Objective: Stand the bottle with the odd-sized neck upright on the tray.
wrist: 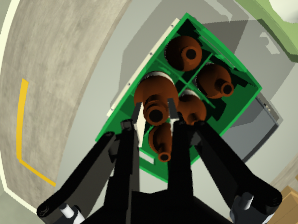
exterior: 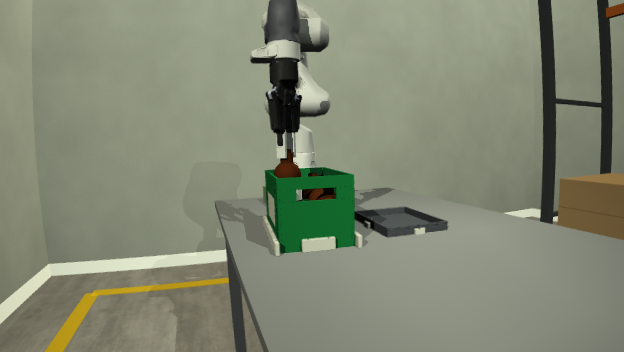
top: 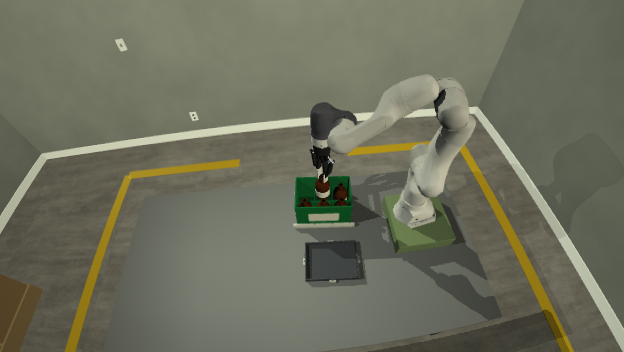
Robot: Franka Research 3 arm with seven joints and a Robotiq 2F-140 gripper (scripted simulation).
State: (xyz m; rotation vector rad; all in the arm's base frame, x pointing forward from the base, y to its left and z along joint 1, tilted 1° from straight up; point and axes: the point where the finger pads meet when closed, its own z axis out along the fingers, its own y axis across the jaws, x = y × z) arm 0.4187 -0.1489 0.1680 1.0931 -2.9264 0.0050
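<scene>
A green crate (top: 327, 200) stands on the grey table, also seen in the exterior view (exterior: 310, 209) and the wrist view (wrist: 193, 90). It holds brown bottles. My gripper (top: 323, 173) is shut on the neck of one brown bottle (top: 322, 187) and holds it partly raised out of the crate. Its shoulder stands above the crate rim in the exterior view (exterior: 287, 169), and it sits between the fingers in the wrist view (wrist: 156, 104). The other bottles (wrist: 200, 70) stand lower in their cells. The dark tray (top: 334, 261) lies flat in front of the crate.
The robot's green base block (top: 419, 225) stands right of the crate. White stops (exterior: 318, 244) edge the crate's foot. A cardboard box (exterior: 592, 204) and a dark rack (exterior: 575, 100) are off to the right.
</scene>
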